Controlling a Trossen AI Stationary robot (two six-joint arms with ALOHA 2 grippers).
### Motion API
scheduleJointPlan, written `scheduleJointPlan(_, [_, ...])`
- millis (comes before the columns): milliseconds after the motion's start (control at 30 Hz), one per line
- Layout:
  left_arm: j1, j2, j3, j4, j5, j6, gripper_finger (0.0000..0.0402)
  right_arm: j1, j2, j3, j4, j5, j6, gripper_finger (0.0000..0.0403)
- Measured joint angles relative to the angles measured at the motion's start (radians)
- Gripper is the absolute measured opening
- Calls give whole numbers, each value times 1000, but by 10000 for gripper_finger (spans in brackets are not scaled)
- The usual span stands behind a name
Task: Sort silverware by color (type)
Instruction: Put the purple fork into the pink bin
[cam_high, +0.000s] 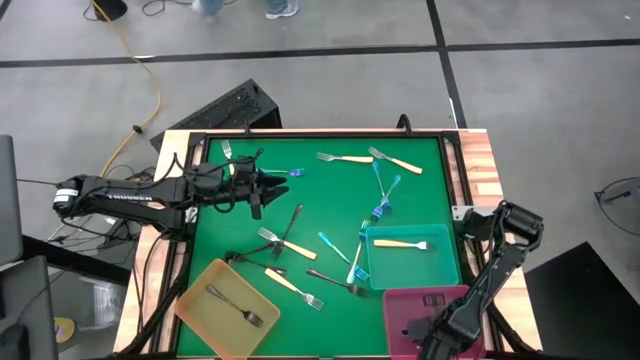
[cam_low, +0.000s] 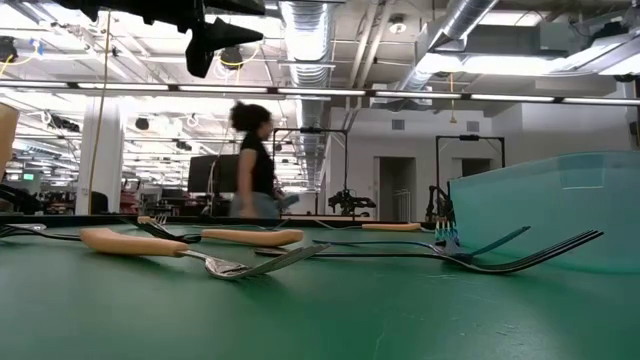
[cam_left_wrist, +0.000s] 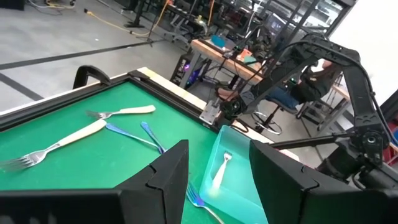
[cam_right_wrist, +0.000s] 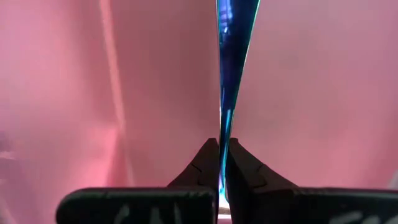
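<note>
Several small forks lie loose on the green mat (cam_high: 420, 200): cream-handled ones (cam_high: 345, 158), blue iridescent ones (cam_high: 380, 190) and dark-grey ones (cam_high: 335, 282). A dark-grey fork (cam_high: 235, 305) lies in the yellow tray (cam_high: 200, 290), and a cream-handled fork (cam_high: 400, 243) in the teal tray (cam_high: 445, 262). My right gripper (cam_right_wrist: 222, 165) is over the pink tray (cam_high: 440, 298), shut on a blue fork (cam_right_wrist: 233, 62). My left gripper (cam_left_wrist: 217, 180) hovers open above the mat's far left part, with nothing between its fingers. My right gripper pinches a narrow stretch of the blue fork (cam_right_wrist: 225, 124) between its two fingertips. The fingers point down from above and the fork runs on beyond them toward the pink tray floor, widening away from the fingers. Which end is gripped, and whether the far end touches the tray, I cannot tell.
A dark raised frame (cam_high: 320, 133) edges the mat, with wooden table edges (cam_high: 480, 160) outside it. Loose forks cross one another in the mat's middle (cam_high: 290, 240). A person (cam_low: 255, 160) walks in the room beyond the table. The right arm (cam_left_wrist: 348, 74) shows in the left wrist view.
</note>
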Motion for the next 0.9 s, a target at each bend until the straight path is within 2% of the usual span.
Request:
scheduleJointPlan(267, [0, 0, 0, 0, 1, -1, 152, -1, -5, -62, 84, 2, 16, 27])
scheduleJointPlan(567, [0, 0, 0, 1, -12, -2, 152, -2, -5, -65, 78, 8, 15, 28])
scheduleJointPlan(900, [0, 0, 0, 3, -17, -1, 152, -5, -3, -67, 82, 28, 16, 46])
